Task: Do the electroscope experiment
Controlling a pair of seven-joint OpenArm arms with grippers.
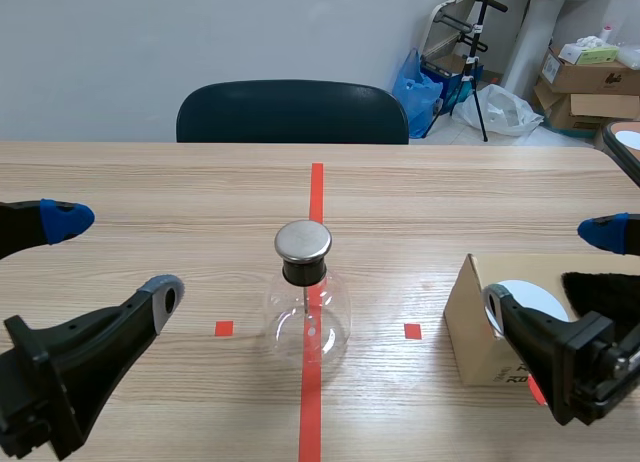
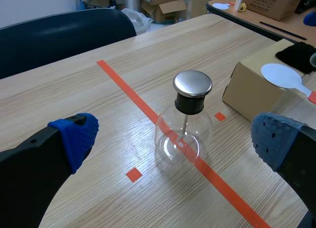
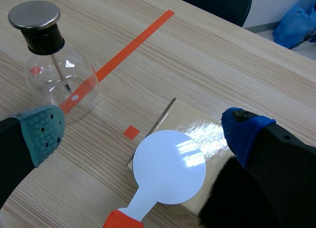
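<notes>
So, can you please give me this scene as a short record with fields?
electroscope: glass flask with metal cap, upright on the centre tape line
box: cardboard box, beside the flask, on the right arm's side
on box: white disc paddle, black cloth
left gripper: open, empty
right gripper: open, empty, above the box

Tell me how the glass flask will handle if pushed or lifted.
The flask looks like thin clear glass: probably fragile and slippery. Its round body under a wide metal cap suggests it may rock or tip if pushed high. It holds no liquid, so likely light.
</notes>
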